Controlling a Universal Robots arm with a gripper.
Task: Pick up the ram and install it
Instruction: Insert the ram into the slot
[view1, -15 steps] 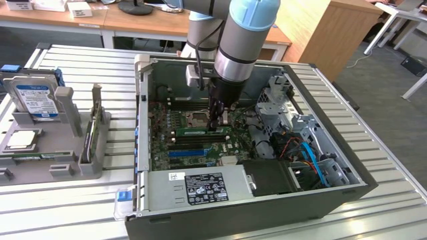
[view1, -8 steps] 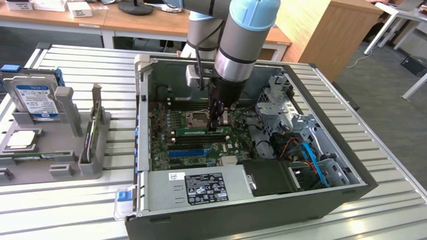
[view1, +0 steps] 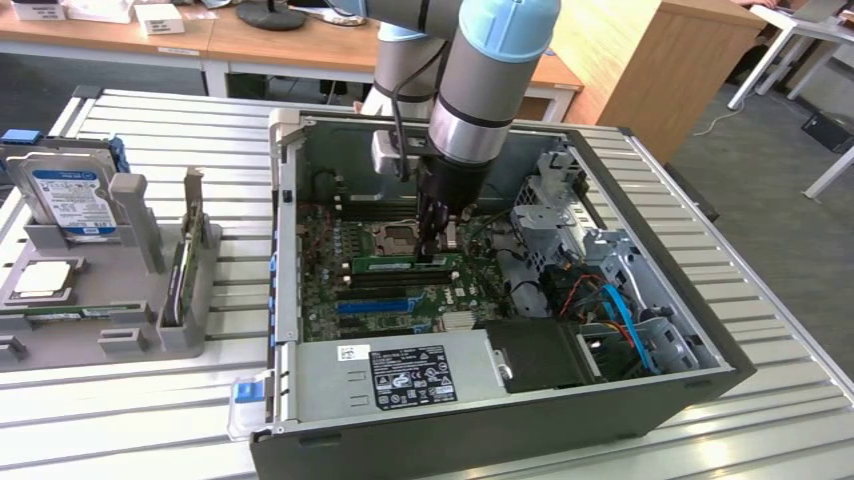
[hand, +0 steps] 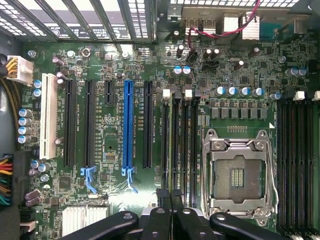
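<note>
The ram (view1: 394, 265), a thin green stick, stands on edge along the black memory slots (hand: 180, 135) beside the CPU socket (hand: 237, 175) of the motherboard inside the open computer case (view1: 287, 200). My gripper (view1: 434, 252) reaches straight down into the case and is shut on the right part of the ram's top edge. In the wrist view the black fingertips (hand: 163, 196) are pressed close together directly over the near end of the memory slots. The ram is seen edge-on there, and whether it sits fully in the slot cannot be told.
A bright blue slot strip (hand: 128, 125) and black expansion slots lie beside the memory slots. The power supply (view1: 400, 375) fills the case's near end, and drive cages and cables (view1: 601, 290) its right side. A grey fixture (view1: 134, 290) with a hard drive (view1: 67, 200) stands at the exterior view's left.
</note>
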